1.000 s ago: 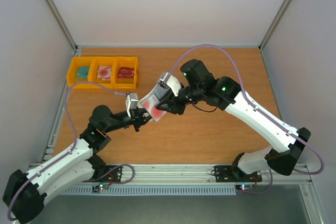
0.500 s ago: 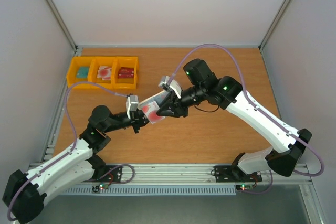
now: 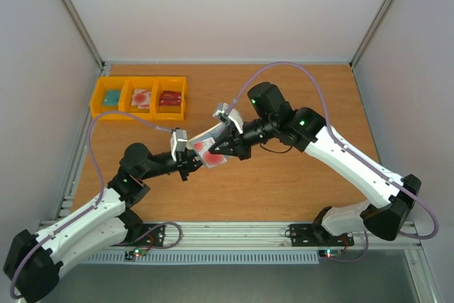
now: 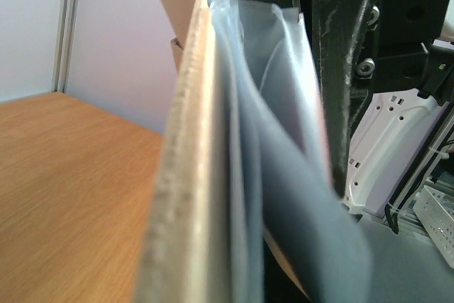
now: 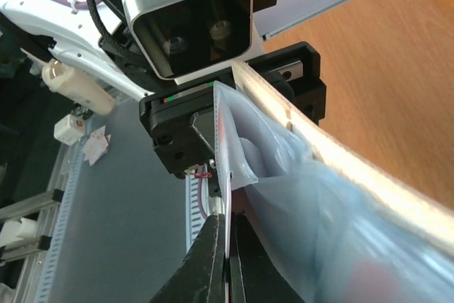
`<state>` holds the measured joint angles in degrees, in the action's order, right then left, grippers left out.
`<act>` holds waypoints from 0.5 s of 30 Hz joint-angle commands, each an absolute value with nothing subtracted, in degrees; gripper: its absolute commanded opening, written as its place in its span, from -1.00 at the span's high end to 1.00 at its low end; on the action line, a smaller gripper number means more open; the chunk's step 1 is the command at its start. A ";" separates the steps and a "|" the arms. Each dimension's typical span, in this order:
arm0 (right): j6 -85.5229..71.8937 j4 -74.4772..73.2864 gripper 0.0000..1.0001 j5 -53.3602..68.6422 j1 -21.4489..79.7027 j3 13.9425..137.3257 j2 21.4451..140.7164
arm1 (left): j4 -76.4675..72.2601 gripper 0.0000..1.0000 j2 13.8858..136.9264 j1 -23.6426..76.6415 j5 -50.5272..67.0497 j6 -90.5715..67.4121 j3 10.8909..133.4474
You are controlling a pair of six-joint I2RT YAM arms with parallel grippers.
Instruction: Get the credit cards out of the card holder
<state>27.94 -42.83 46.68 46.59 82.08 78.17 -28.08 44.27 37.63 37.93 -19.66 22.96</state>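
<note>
The card holder point(image 3: 202, 138) hangs in the air above the middle of the table, with my left gripper point(image 3: 189, 162) shut on its near-left end. In the left wrist view the card holder point(image 4: 183, 175) is edge-on, cream outside and blue-grey inside, and hides my own fingers. My right gripper point(image 3: 219, 148) meets it from the right. In the right wrist view the right gripper point(image 5: 228, 222) is shut on the thin edge of a credit card point(image 5: 228, 193) that stands in a clear pocket point(image 5: 284, 189). A whitish card face with red marks point(image 3: 211, 154) shows from above.
Three yellow bins point(image 3: 139, 97) stand at the back left of the table, each with small items inside. Grey walls close in the left, back and right sides. A purple cable point(image 3: 298, 69) loops above the right arm.
My right gripper has slid slightly along the holder toward the left gripper, and its jaws have closed on the card's edge. The left arm has hardly moved.
</note>
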 commanded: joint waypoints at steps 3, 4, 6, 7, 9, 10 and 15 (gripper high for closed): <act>29.46 -43.42 0.98 45.92 41.09 77.91 72.12 | -32.33 0.99 42.52 37.88 36.95 -18.60 22.41; 29.06 -43.98 0.97 46.97 39.08 77.66 71.74 | -32.16 0.99 42.46 37.88 37.06 -18.51 22.39; 28.41 -44.61 0.98 48.27 36.61 77.37 70.96 | -31.92 0.99 42.41 37.88 37.22 -18.39 22.50; 28.33 -44.58 0.98 48.02 36.23 77.14 70.51 | -31.99 0.99 42.57 37.83 37.33 -18.37 22.50; 28.40 -44.53 0.97 47.90 36.03 77.00 70.06 | -32.12 0.99 42.83 37.83 37.64 -18.30 22.63; 28.85 -45.13 0.95 47.92 35.99 77.27 70.24 | -32.15 1.00 43.03 37.87 37.81 -18.28 22.67; 30.78 -48.88 0.79 46.70 35.77 78.58 70.23 | -31.60 1.00 43.25 37.85 38.06 -18.11 22.94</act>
